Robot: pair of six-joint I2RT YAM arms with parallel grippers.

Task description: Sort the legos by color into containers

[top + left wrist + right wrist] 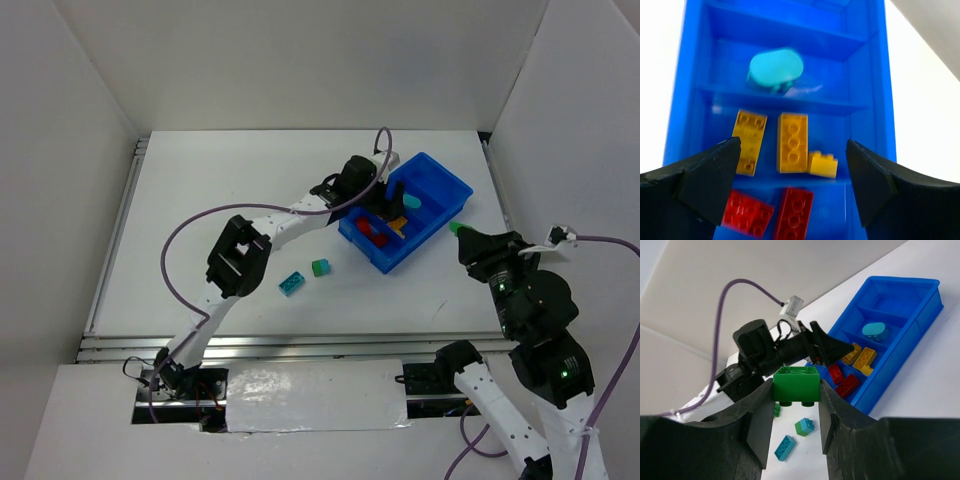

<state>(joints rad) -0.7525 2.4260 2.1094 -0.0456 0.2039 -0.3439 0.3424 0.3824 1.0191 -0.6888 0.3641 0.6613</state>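
Left gripper [792, 155] hangs jaws-apart over yellow plastic bricks [791, 135] in the bright blue divided plastic tray [690, 100] — drop apparently done — so the right gripper [796, 390], clamping a green plastic brick [796, 381], next needs the bare end compartment [900, 297].

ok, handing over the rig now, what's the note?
Left gripper: open, above the tray's yellow compartment, holding nothing.
Right gripper: shut on a green brick, right of the tray.
Done: two red bricks, three yellow bricks, one teal piece, each colour in its own compartment.
To do: place the held green; a teal brick and a loose green brick lie on the table.
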